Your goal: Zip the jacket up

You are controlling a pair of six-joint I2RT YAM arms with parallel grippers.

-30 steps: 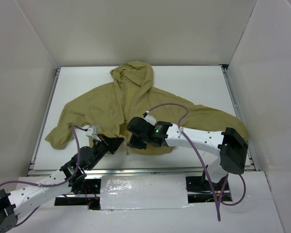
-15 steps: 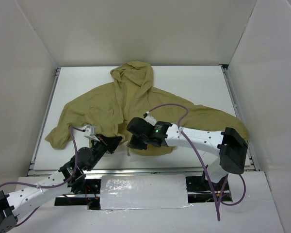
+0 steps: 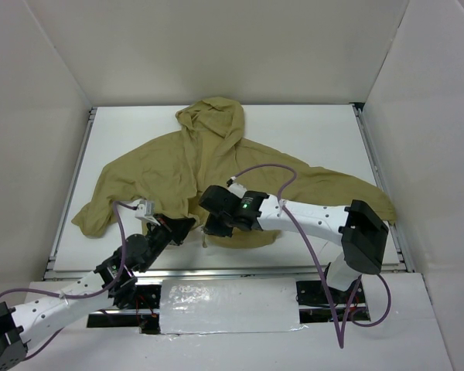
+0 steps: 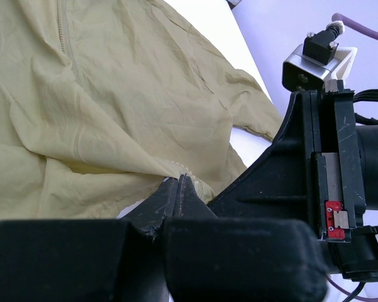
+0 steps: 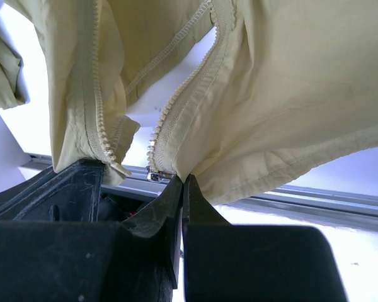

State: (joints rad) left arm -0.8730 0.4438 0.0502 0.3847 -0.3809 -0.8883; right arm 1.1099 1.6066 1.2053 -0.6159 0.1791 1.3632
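The olive-tan jacket (image 3: 166, 162) lies spread on the white table (image 3: 309, 139), hood at the far side and both sleeves out. Its front zipper stands apart at the bottom, with one tooth row (image 5: 99, 119) on the left and the other (image 5: 192, 88) on the right. A small metal slider (image 5: 156, 175) sits at the right row's lower end. My left gripper (image 4: 180, 178) is shut on the left hem. My right gripper (image 5: 184, 180) is shut on the right hem, just beside the slider. The two grippers sit close together at the near hem (image 3: 197, 226).
White walls box in the table on three sides. A metal rail (image 3: 294, 270) runs along the near edge, with a shiny patch (image 3: 228, 305) below it. A purple cable (image 3: 267, 168) loops over the jacket above the right arm. The right arm's black body (image 4: 315, 163) fills the left wrist view's right side.
The right arm has shifted slightly to the left, but its gripper has stayed almost in place. Both grips have held.
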